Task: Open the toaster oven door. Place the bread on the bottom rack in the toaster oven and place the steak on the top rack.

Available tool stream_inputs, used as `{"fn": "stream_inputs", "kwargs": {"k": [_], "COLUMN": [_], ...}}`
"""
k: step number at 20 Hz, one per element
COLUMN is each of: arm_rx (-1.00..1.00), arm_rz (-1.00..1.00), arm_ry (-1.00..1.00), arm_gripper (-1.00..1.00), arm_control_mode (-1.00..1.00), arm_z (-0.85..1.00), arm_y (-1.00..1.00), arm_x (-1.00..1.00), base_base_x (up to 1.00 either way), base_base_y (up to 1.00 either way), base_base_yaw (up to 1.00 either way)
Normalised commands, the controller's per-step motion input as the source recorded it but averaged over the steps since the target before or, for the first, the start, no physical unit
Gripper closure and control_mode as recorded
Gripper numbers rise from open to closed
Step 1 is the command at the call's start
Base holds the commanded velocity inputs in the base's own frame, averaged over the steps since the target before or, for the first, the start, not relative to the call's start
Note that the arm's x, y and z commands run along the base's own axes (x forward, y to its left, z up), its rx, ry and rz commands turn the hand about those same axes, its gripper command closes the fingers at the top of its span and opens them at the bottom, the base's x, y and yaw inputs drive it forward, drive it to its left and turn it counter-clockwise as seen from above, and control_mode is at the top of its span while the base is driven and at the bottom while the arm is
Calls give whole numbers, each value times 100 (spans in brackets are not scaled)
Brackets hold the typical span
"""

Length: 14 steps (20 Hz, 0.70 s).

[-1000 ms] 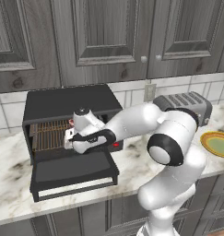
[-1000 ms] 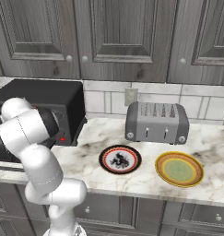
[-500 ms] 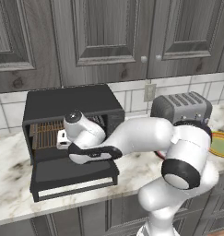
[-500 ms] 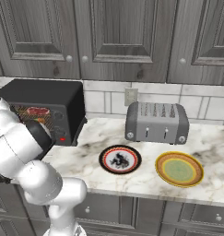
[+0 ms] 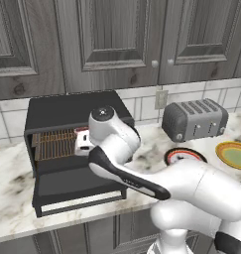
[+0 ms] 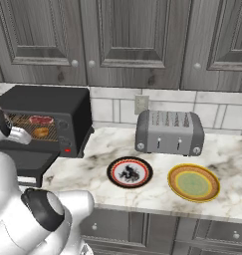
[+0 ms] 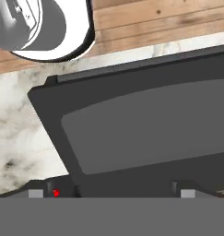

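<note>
Leftmost on the marble counter (image 6: 97,154) stands the toaster oven (image 5: 72,106), a black box whose chamber is exposed. Its toaster oven door (image 5: 77,186) hangs folded down flat in front of it, hinged at the lower edge, with the pale bar handle along the outer edge nearest the camera. In the hand view the same door (image 7: 145,129) lies directly beneath the hand, its tinted glass panel facing up, and the two small grey finger tips (image 7: 36,193) sit far apart at the bottom, so the gripper (image 7: 111,194) is spread wide with nothing between its pads.

Inside the oven, seen from the right base view, the steak (image 6: 41,120) lies on the top rack (image 6: 23,121), a red slab close to the chamber's right side. Just below it the bread (image 6: 41,132) rests on the bottom rack (image 6: 48,135), a small golden lump almost directly under the meat. From the left base view the copper rack wires (image 5: 55,144) show in the left part of the opening, while the arm's white wrist covers the right part.

Right of the oven, apart from it, a silver slot toaster (image 6: 168,132) stands against the tiled wall. In front of it a round dark plate with a red rim (image 6: 129,172) lies on the counter; nothing lies on it. Further right sits a yellow plate with a green centre (image 6: 193,182), holding nothing.
</note>
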Motion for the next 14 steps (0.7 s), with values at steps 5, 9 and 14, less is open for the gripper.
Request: {"fn": "stream_inputs", "kwargs": {"k": [5,9,14], "arm_rx": [11,16,17], "arm_rz": [2,0,3], "arm_ry": [0,0,2], "arm_gripper": [-100,-100,-100], "arm_control_mode": [-100,-100,-100], "arm_z": [58,49,19], "arm_y": [-100,-100,-100], "arm_x": [-47,-28,-10], "base_base_x": [0,0,0], "base_base_y": [0,0,0], "base_base_yaw": [0,0,0]}}
